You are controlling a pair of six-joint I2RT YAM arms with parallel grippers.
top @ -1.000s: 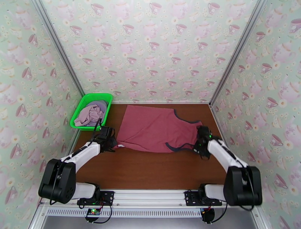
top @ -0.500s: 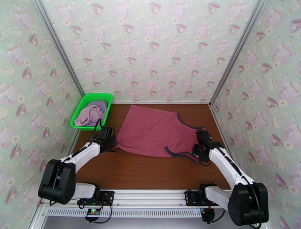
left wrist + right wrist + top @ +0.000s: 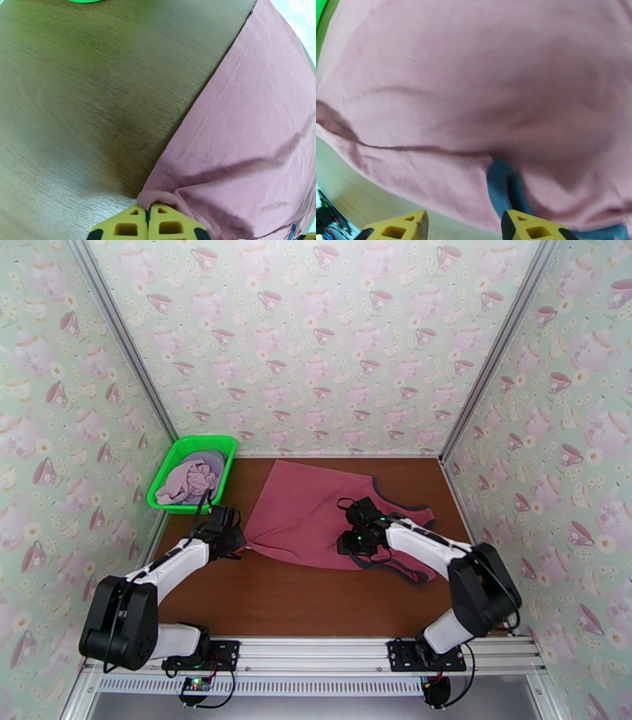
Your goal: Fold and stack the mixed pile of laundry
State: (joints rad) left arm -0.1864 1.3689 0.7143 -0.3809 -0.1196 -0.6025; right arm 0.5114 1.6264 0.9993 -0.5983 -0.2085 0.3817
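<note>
Tank top [image 3: 308, 508] lies on the counter [image 3: 300, 599], centre-back. Left hand [image 3: 149, 223] is clamped shut on its hem corner. Right hand [image 3: 462, 227] hovers half open above the dark-trimmed strap [image 3: 505, 185], holding nothing. Risk: its open jaws could snag the loose strap on withdrawal, dragging the cloth crooked.

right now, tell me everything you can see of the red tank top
The tank top is dusty red, thin soft cloth with dark trim along its strap openings. It lies mostly flat on the brown wooden table, hem end to the left and strap end rumpled to the right, with a few creases. The left pincer is shut on its near hem corner. The right pincer hangs open over a trimmed edge.
</note>
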